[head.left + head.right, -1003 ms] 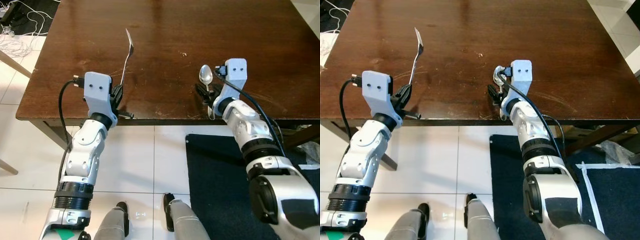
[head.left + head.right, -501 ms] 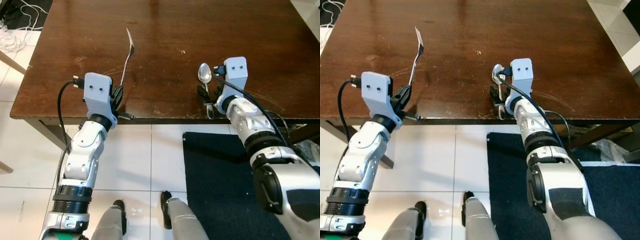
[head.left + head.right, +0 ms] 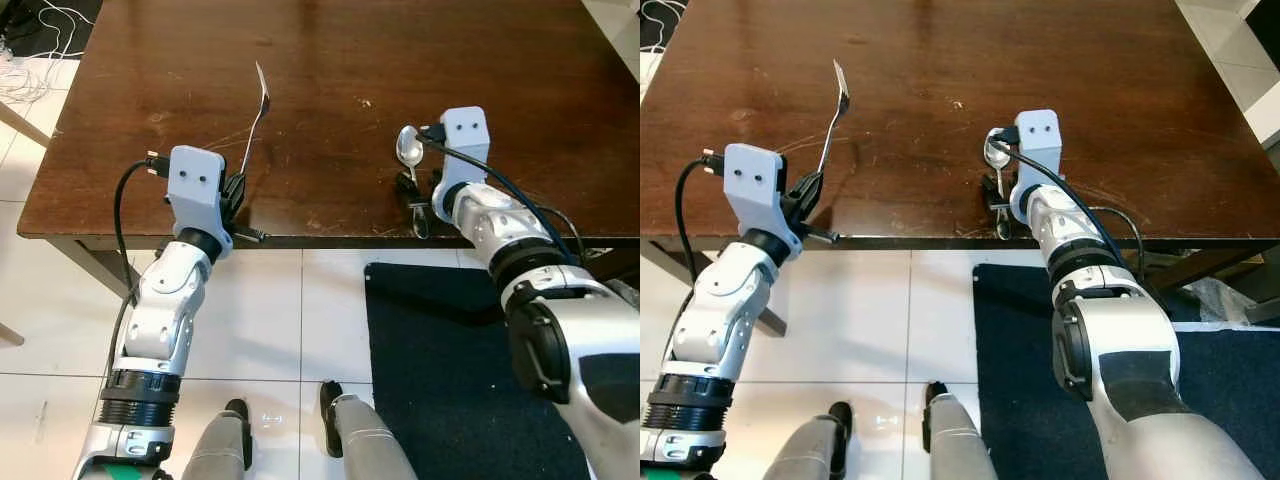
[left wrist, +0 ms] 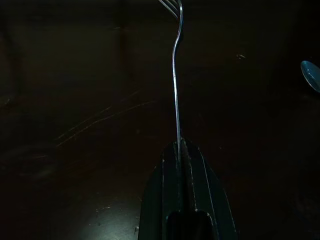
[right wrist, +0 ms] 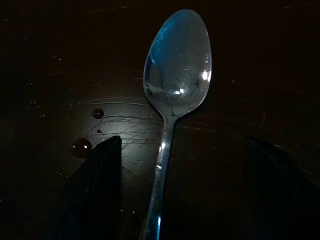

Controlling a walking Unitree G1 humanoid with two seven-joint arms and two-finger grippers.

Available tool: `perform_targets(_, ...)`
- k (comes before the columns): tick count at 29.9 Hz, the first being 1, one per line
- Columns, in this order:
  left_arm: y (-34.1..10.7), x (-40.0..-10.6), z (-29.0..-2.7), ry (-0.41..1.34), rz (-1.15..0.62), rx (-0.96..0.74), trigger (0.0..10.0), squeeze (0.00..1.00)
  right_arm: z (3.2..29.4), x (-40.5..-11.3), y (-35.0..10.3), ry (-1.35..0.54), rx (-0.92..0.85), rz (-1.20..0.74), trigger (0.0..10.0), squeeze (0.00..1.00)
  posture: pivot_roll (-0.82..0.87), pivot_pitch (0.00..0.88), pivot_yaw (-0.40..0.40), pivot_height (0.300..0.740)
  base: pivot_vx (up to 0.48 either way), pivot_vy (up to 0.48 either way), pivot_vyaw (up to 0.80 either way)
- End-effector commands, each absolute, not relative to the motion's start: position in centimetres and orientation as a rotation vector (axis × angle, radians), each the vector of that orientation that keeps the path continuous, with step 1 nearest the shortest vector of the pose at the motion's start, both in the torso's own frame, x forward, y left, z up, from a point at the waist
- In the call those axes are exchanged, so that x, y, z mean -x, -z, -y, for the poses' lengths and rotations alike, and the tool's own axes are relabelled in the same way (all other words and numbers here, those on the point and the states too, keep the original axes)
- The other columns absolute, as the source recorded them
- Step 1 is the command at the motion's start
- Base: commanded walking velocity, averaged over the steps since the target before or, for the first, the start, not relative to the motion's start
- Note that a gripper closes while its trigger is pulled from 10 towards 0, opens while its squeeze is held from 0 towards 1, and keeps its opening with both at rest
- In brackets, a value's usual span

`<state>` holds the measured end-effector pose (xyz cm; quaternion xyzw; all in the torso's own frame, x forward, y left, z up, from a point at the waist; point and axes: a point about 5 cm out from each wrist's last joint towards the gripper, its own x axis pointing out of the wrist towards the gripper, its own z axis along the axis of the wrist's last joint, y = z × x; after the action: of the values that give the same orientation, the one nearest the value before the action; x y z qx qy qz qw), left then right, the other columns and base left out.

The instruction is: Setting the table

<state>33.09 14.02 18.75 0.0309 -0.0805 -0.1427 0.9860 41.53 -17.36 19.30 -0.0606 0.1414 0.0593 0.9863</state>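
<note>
Slim silver fork (image 3: 254, 118) pinched edge-on in left tool (image 4: 180, 165).

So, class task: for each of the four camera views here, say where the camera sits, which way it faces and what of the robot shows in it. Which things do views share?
Left eye view: on the head, facing forward and down at the brown table; both silver arms and the feet show.
Right eye view: the head's other eye, same scene, same body parts.
Left wrist view: along the left gripper, fingers shut on the fork.
Right wrist view: along the right gripper, open fingers either side of the spoon.
Shared: fork, spoon and table appear in head and wrist views.
</note>
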Motion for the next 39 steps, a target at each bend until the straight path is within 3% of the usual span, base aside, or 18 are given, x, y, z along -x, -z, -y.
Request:
perform_targets(1,-18.5,-32.8,-13.7,0.308,0.151,-0.065,0.0,0.00,17.5,-41.3,-18.6,-0.100,0.121,-0.335,10.0,0.00,0.01,0.238,-0.057,0.740,0.000,0.000,0.00)
perform_targets(11,-18.5,-33.0,-13.5,0.330,0.140,-0.073,0.0,0.00,17.5,-41.2,-18.0,-0.045,0.074,-0.391,9.9,0.00,0.01,0.236,-0.047,0.740,0.000,0.000,0.00)
perform_targets(12,-18.5,-33.0,-13.4,0.332,0.140,-0.074,0.0,0.00,17.5,-41.2,-17.9,-0.043,0.073,-0.394,4.3,0.00,0.01,0.236,-0.047,0.740,0.000,0.000,0.00)
perform_targets(13,-18.5,-33.0,-13.4,0.334,0.139,-0.074,0.0,0.00,17.5,-41.2,-17.9,-0.043,0.073,-0.396,0.2,0.00,0.01,0.234,-0.046,0.740,0.000,0.000,0.00)
perform_targets(39,-18.3,-32.9,-13.1,0.353,0.135,-0.078,0.0,0.00,16.5,-41.3,-18.2,-0.070,0.007,-0.368,0.0,0.00,0.01,0.220,-0.038,0.740,0.000,0.000,0.00)
